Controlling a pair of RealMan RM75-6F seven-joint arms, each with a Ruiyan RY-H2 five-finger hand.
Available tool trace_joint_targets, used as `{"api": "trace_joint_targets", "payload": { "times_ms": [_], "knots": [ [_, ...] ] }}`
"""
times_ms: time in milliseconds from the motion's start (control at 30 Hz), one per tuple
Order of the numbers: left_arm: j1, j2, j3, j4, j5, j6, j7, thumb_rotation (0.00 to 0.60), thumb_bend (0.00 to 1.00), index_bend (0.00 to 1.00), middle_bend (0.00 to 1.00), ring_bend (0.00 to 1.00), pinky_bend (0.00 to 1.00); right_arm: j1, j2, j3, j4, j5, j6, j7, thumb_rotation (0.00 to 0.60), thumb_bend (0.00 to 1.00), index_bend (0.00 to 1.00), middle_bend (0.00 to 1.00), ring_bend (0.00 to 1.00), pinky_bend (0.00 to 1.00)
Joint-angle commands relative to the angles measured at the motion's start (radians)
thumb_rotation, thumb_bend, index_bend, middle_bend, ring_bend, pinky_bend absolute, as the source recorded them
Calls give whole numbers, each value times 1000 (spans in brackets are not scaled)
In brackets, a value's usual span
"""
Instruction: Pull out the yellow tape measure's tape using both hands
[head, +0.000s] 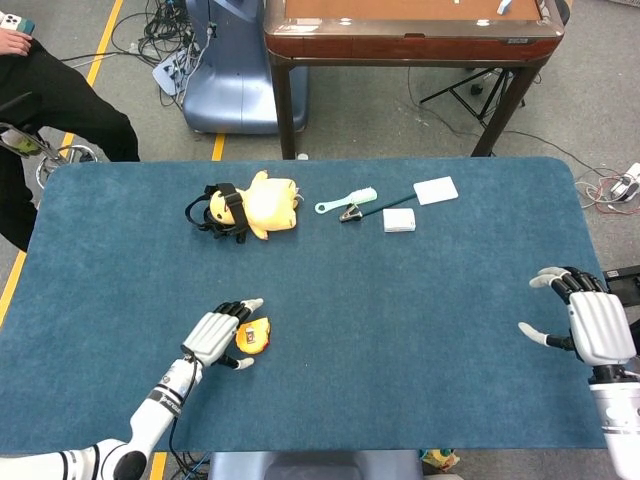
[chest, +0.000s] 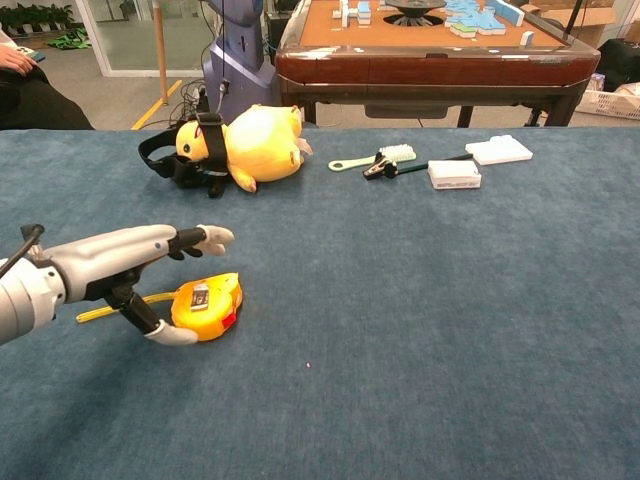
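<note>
Bare cloth lies between right hand (head: 592, 325) and tape measure (head: 252, 336); left hand (head: 215, 336) crowds its left

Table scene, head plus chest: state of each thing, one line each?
yellow tape measure: flat on the table, short length of tape out to its left, not gripped.
left hand: over the tape measure, fingers spread, thumb low by the case; contact unclear.
right hand: open, far right, holds nothing.
duck plush: on its side, black strap around it.
brush: lying flat.
</note>
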Motion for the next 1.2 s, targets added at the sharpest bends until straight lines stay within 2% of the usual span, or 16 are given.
{"api": "trace_joint_targets", "payload": {
  "times_ms": [33, 533, 867, 1200],
  "knots": [
    [-8, -14, 1, 19, -15, -8, -3, 600, 154, 25, 97, 105, 95, -4, 2, -1, -1, -1, 4, 1, 600, 92, 378, 298, 212, 219],
    [-21, -67, -34, 144, -52, 7, -61, 600, 154, 81, 97, 107, 95, -19, 5, -5, -4, -7, 24, 7, 600, 92, 378, 298, 212, 220],
    [-18, -70, -12, 147, -46, 59, 34, 600, 153, 278, 122, 107, 95, -22, 3, -6, 5, -11, 26, 19, 600, 91, 378, 298, 212, 219],
    [-30, -78, -6, 153, -55, 52, 74, 600, 153, 293, 126, 108, 95, -31, 7, -8, 4, -12, 33, 24, 600, 92, 378, 298, 212, 219]
  ]
}}
